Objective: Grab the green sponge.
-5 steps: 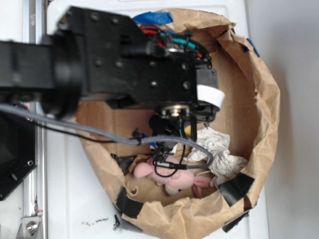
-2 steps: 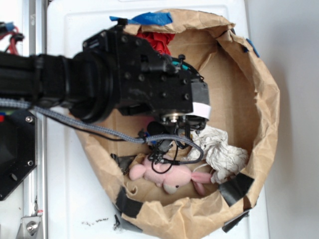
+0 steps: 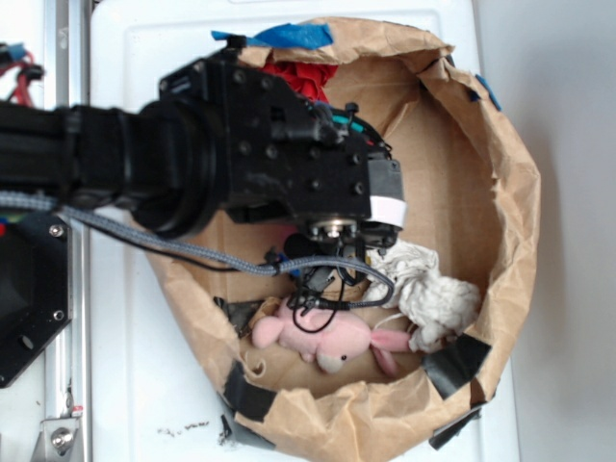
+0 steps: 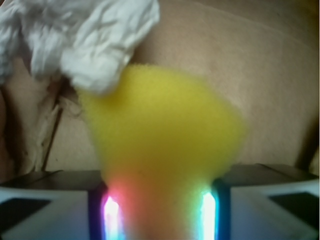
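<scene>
The green sponge [image 4: 165, 130] is really a yellow foam block, and it fills the middle of the wrist view. My gripper [image 4: 159, 212] is shut on it. The foam is pinched narrow between the two lit fingers [image 4: 111, 215] and bulges wide beyond them. In the exterior view the black wrist [image 3: 318, 183] hangs over the middle of the brown paper bag [image 3: 505, 192] and hides both the sponge and the jaws.
A white wad of paper [image 3: 428, 294] lies right of the wrist and touches the sponge's top left [image 4: 80, 40]. A pink plush pig [image 3: 322, 337] lies near the bag's front wall. Red cloth [image 3: 303, 77] shows at the back. Cables [image 3: 327, 284] dangle under the wrist.
The arm has dropped lower into the bag. The glimpse of yellow beside the wrist is now covered. The paper wad has slid slightly right. Little moved in the last half second.
</scene>
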{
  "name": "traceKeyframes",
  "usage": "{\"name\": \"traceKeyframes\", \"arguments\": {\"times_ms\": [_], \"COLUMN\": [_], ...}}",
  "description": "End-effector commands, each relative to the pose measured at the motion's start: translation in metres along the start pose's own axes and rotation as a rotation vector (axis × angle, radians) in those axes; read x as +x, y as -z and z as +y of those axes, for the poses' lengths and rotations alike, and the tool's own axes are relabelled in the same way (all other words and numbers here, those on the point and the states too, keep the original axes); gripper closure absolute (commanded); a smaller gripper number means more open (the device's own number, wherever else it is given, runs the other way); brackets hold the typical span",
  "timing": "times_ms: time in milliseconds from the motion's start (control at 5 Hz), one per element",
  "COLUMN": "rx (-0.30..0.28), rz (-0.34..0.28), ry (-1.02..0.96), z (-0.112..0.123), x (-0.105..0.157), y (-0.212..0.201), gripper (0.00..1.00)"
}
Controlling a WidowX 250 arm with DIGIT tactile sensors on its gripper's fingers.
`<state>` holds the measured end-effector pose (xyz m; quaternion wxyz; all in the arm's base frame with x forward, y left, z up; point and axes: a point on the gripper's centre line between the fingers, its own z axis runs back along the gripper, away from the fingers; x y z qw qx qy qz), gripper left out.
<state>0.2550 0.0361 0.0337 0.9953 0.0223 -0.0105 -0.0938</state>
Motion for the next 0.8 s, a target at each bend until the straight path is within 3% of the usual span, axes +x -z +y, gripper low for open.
{"name": "traceKeyframes", "arguments": {"times_ms": [0,200,400,600], "rx": [-0.073,-0.042,-0.107,-0.084], "rz": [-0.076,-0.083,-0.068,-0.063], "ry": [-0.165,-0.246,-0.274,-0.276], "z": [0.004,0.004,0.006,0.005], "x": [0.005,0.006,0.005,0.004], "y": [-0.111,-0.148,-0.156,-0.152], "gripper": [1.0,1.0,1.0,1.0]}}
